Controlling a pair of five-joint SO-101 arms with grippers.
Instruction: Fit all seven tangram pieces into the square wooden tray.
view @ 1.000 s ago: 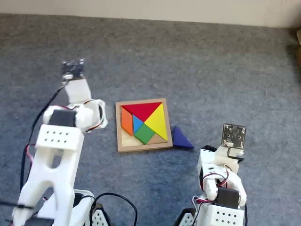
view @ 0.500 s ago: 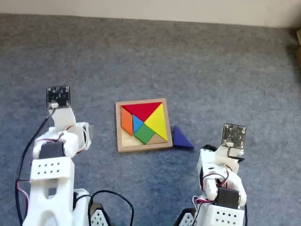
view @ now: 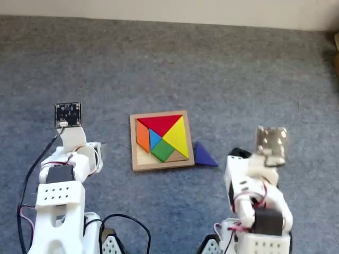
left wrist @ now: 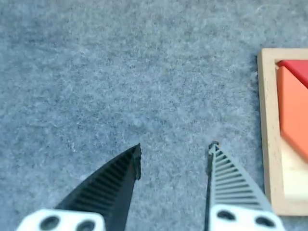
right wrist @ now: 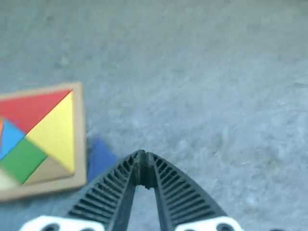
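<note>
The R gripper [right wrist: 143, 154] is seen w/ its two fingertips pressed together and nothing between them; it is held above the grey carpet [view: 238, 69]. Just beyond its tips, toward the tray, the dark blue wooden triangle [right wrist: 98, 159] is found lying flat on the carpet, outside the square wooden tray [right wrist: 80, 134] and just beside its rim on the R arm's side, touching it or very nearly.

The L gripper [left wrist: 174, 146] is held w/ its fingers spread apart and nothing in them, over bare carpet on the tray's other side, near the rim but clear of it.

Inside the tray six pieces are counted in the high view: a red wooden triangle [view: 159, 124], a yellow wooden triangle [view: 178, 138], an orange wooden parallelogram [view: 142, 138], a light blue wooden triangle [view: 154, 138], a green wooden square [view: 162, 151] and what looks like a tan wooden triangle [view: 180, 155]. Pale bare floor is left at the corner nearest the L arm, i.e. the corner far from the loose piece.

The task is judged nearly done: one piece is outstanding, and the step in hand is the pickup of the dark blue triangle. For that, the R gripper would have to be opened first, lowered astride the piece and closed on its edges. The piece would then have to be carried across the tray and turned to match the gap. Care is called for so the seated pieces are not nudged. Whether the gap's shape suits the piece as it lies cannot be told.
</note>
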